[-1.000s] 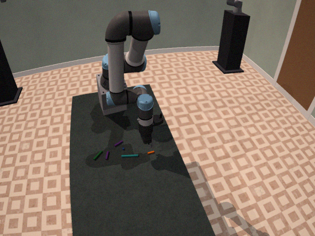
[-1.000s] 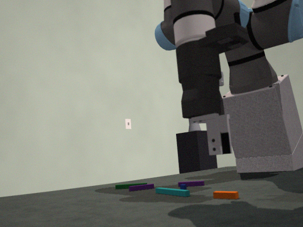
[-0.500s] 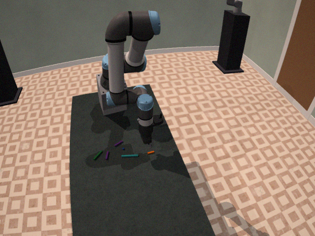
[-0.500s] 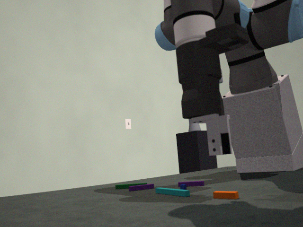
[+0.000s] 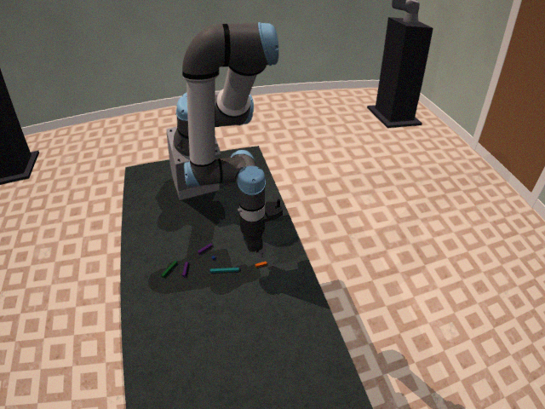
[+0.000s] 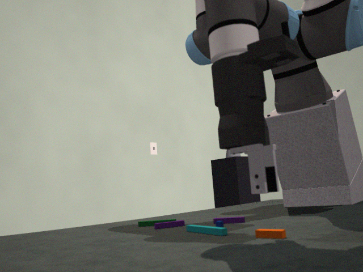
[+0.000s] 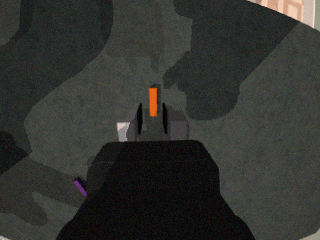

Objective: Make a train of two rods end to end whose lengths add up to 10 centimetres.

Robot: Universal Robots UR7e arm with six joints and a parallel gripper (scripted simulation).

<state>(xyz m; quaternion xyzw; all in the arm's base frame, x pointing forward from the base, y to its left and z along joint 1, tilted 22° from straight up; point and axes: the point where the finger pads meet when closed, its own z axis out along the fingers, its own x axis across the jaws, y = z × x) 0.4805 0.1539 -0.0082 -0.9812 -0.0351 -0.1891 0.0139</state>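
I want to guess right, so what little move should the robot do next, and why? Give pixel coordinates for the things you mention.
Probably lower the gripper (image 5: 260, 251) (image 6: 264, 193) (image 7: 152, 112) over the orange rod (image 5: 261, 264) (image 6: 270, 233) (image 7: 153, 102): its fingers hang open above the table, and orange plus a purple rod (image 5: 204, 248) (image 6: 228, 220) makes ten.
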